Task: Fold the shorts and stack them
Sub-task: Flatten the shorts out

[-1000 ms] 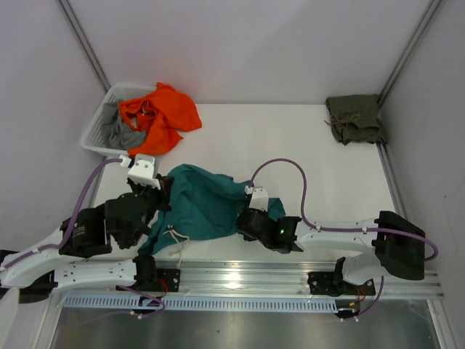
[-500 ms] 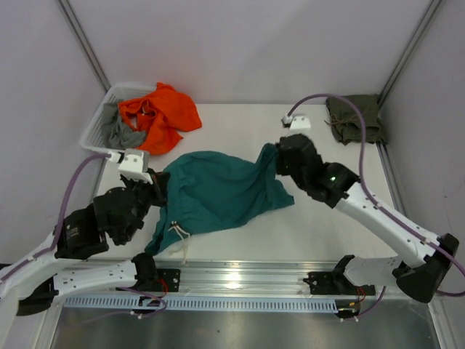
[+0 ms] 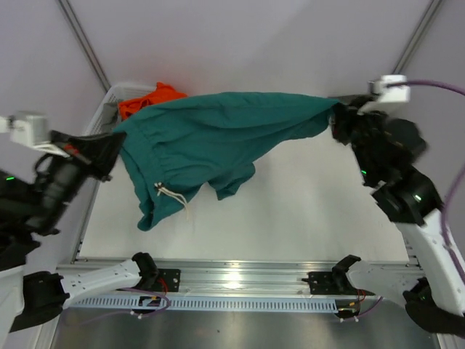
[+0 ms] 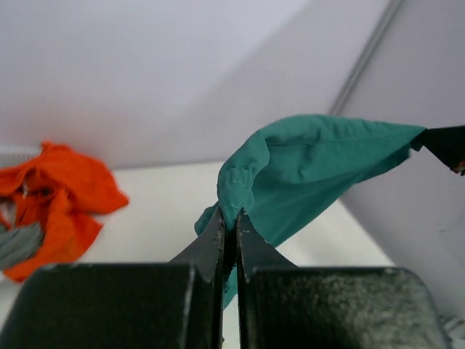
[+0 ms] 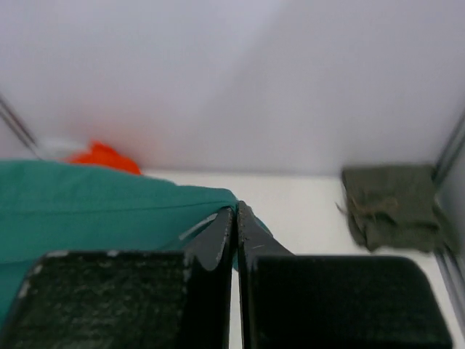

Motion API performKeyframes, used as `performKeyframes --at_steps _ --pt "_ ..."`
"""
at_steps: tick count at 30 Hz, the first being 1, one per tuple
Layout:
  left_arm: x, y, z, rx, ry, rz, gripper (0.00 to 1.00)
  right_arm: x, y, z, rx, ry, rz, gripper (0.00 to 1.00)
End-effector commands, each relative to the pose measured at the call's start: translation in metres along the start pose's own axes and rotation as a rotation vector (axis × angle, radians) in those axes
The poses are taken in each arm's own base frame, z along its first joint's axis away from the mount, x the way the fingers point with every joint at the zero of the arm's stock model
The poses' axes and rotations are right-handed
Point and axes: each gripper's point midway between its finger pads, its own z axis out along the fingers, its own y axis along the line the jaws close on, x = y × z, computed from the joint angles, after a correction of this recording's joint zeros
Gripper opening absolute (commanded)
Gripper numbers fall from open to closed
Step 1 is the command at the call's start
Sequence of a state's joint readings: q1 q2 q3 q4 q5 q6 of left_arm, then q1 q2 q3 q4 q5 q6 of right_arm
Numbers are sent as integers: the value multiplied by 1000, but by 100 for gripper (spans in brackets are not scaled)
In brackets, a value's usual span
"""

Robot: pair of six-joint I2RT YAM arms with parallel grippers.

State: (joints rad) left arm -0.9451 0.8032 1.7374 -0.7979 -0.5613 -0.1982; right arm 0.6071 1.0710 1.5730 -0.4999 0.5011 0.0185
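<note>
Teal shorts (image 3: 218,131), one pair, pinched by both jaws, one olive pair (image 5: 392,207)

Teal shorts (image 3: 218,134): plain teal-green throughout, no print. Cord (image 3: 171,195): off-white. Olive shorts (image 5: 392,205): plain dull olive-green. Orange garment (image 4: 62,196): solid bright orange. Grey cloth (image 4: 16,246) beside it: mid grey. Desk (image 3: 305,218): white, unmarked. Left claw (image 4: 229,216) and right claw (image 5: 234,211): black. Cable (image 3: 436,86): pale purple.
</note>
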Motion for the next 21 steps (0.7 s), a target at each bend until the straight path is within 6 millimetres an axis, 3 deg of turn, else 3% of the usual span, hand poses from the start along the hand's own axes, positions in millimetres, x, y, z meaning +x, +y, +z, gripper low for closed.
performKeyframes --at_steps 1,3,6,8,10,13,16,20,21 --pt "-66 -12 -47 190 -149 -25 0 -131 -24 -96 -134 -433 187 0" --pt "-77 -24 -59 286 -179 -20 0 -162 -25 -127 -216 -528 226 0" --pt "-97 -32 -79 371 -236 -27 0 -190 -24 -166 -319 -620 255 0" --pt "-102 -38 -82 412 -250 -17 0 -206 -33 -191 -344 -697 289 0" --pt "-110 -44 -87 451 -280 -9 1 -213 -40 -204 -337 -738 303 0" --pt "-114 -44 -73 406 -279 12 1 -214 -49 -199 -277 -719 295 0" --pt "-113 -50 -49 369 -277 43 0 -203 -49 -172 -201 -662 254 0" --pt "-109 -60 -12 311 -274 91 1 -172 -41 -123 -108 -583 163 0" --pt "-102 -67 9 289 -253 121 1 -163 -35 -105 -94 -554 137 0"
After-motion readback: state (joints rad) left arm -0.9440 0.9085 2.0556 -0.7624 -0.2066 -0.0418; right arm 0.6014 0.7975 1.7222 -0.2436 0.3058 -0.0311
